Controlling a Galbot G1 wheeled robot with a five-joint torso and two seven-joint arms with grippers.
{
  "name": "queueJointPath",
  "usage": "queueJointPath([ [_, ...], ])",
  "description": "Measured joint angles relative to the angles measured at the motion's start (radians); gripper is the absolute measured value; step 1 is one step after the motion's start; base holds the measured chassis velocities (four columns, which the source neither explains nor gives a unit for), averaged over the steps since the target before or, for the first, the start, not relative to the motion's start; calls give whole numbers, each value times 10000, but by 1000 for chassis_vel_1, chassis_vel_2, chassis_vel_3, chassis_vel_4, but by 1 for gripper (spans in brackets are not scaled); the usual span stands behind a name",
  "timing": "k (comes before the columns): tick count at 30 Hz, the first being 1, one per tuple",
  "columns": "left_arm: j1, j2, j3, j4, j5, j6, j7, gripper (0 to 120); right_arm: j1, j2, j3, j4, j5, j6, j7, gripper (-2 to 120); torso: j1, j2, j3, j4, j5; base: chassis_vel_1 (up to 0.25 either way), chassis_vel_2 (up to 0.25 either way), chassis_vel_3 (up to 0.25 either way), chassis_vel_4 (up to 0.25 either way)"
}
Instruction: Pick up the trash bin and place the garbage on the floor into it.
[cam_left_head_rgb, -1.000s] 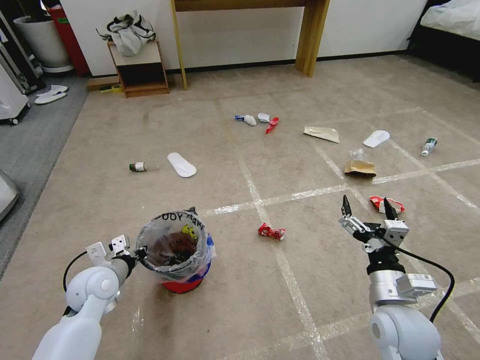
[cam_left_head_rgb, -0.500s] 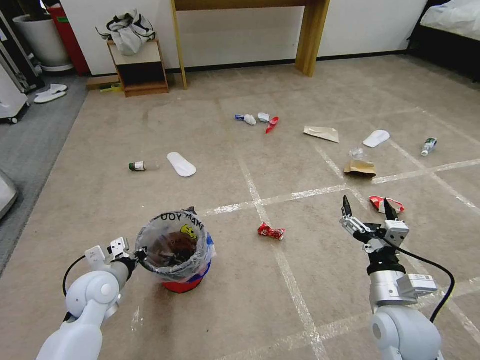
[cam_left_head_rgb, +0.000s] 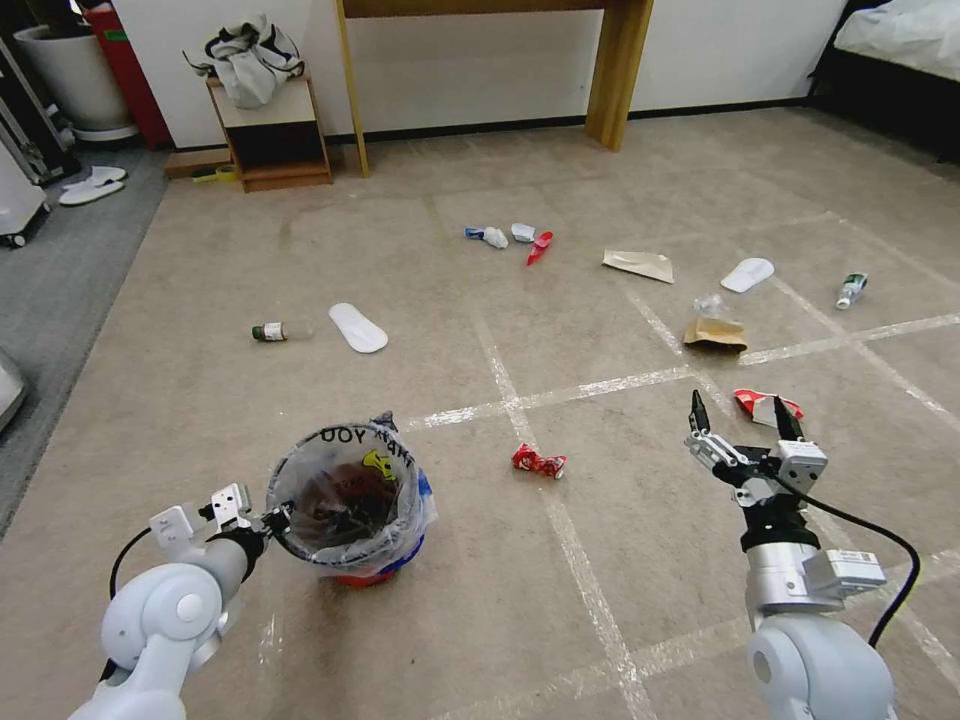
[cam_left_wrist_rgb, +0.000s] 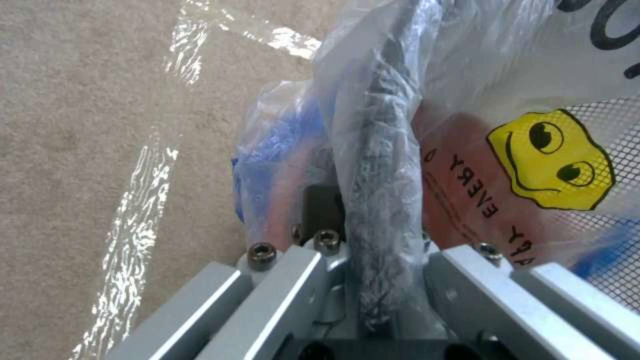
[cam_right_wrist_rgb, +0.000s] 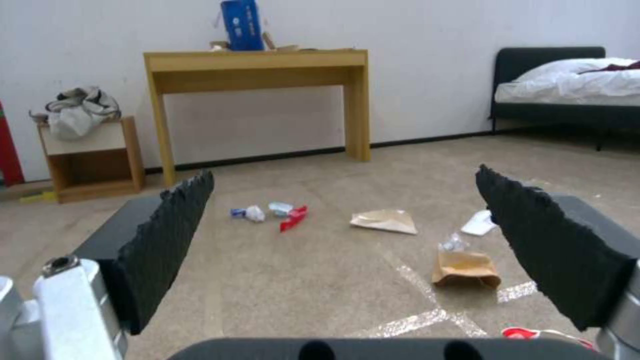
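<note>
My left gripper (cam_left_head_rgb: 268, 520) is clamped on the rim of the trash bin (cam_left_head_rgb: 350, 500): small, round, red, upright, lined with a clear bag with black letters and a yellow face mark. Dark litter sits inside. Garbage on the carpet: red crumpled wrapper (cam_left_head_rgb: 539, 461) just right of the bin; red-white wrapper (cam_left_head_rgb: 765, 405) near my right gripper (cam_left_head_rgb: 740, 420); tan paper bag (cam_left_head_rgb: 716, 333); flat tan bag (cam_left_head_rgb: 638, 264); white soles (cam_left_head_rgb: 358, 327) and (cam_left_head_rgb: 749, 274); green-labelled bottles (cam_left_head_rgb: 270, 331) and (cam_left_head_rgb: 851, 290); tissue cluster with red scrap (cam_left_head_rgb: 510, 238) farther off.
</note>
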Motion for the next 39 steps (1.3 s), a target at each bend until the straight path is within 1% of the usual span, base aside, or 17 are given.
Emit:
queueJointPath([
  [2, 155, 48, -58, -398, -370, 25, -117, 1, -23, -96, 39, 72, 101, -66, 81, 100, -1, 0, 0, 0, 1, 0, 0, 0, 0],
  [3, 155, 48, -58, -398, -370, 25, -117, 1, -23, -96, 39, 72, 101, -66, 81, 100, -1, 0, 0, 0, 1, 0, 0, 0, 0],
  [6, 375, 241, -203, -1088, -1116, 145, -449, 1, -92, -264, 114, 155, 306, -73, 139, 100, -2, 1, -1, 0, 3, 0, 0, 0, 0],
  [9, 446, 329, -262, -1323, -1329, 183, -597, 1, -116, -310, 141, 191, 388, -74, 161, 100, -2, 1, -1, 0, 4, 0, 0, 0, 0],
  [11, 553, 445, -387, -1671, -1802, 277, -955, 1, -143, -367, 178, 259, 502, -84, 191, 100, -3, 1, -1, 0, 3, 0, 0, 0, 0],
  [16, 601, 490, -449, -1817, -2026, 314, -1129, 1, -147, -380, 186, 285, 545, -87, 198, 100, -3, 1, -2, 0, 3, 0, 0, 0, 0],
  [17, 644, 527, -505, -1913, -2191, 333, -1271, 1, -148, -390, 195, 305, 593, -93, 215, 100, -3, 1, -1, 0, 3, 0, 0, 0, 0],
  [18, 738, 599, -636, -2079, -2503, 343, -1587, 1, -151, -399, 201, 326, 704, -97, 245, 100, -3, 1, -2, 0, 3, 0, 0, 0, 0],
  [19, 738, 599, -636, -2079, -2503, 343, -1587, 1, -151, -399, 201, 326, 704, -97, 245, 100, -3, 1, -2, 0, 3, 0, 0, 0, 0],
  [20, 808, 653, -727, -2175, -2748, 345, -1858, 1, -146, -399, 200, 327, 770, -99, 298, 100, -3, 1, -2, 0, 3, 0, 0, 0, 0],
  [21, 808, 653, -727, -2175, -2748, 345, -1858, 1, -146, -399, 200, 327, 770, -99, 298, 100, -3, 1, -2, 0, 3, 0, 0, 0, 0],
  [22, 895, 715, -847, -2246, -2967, 348, -2161, 1, -114, -398, 201, 326, 808, -99, 358, 100, -3, 2, -2, 0, 2, 0, 0, 0, 0],
  [27, 1017, 884, -1082, -2073, -3085, 347, -2585, 1, 81, -419, 267, 154, 702, 14, 442, 100, -3, 2, -1, 1, 2, 0, 0, 0, 0],
  [29, 1025, 977, -1167, -1775, -3093, 347, -2699, 1, 111, -458, 285, 48, 539, 51, 481, 100, -3, 2, -1, 1, 1, 0, 0, 0, 0],
  [30, 1025, 1028, -1239, -1520, -3093, 348, -2730, 1, 136, -462, 285, -32, 465, 103, 496, 100, -3, 2, -1, 1, 2, 0, 0, 0, 0],
  [34, 1036, 1073, -1295, -1218, -3090, 347, -2731, 1, 162, -460, 272, -75, 437, 113, 497, 100, -3, 2, -1, 1, 1, 0, 0, 0, 0],
  [39, 1080, 1110, -1329, -1070, -3077, 346, -2762, 1, 245, -461, 259, -88, 446, 102, 497, 100, -3, 2, -1, 1, 1, 0, 0, 0, 0],
])
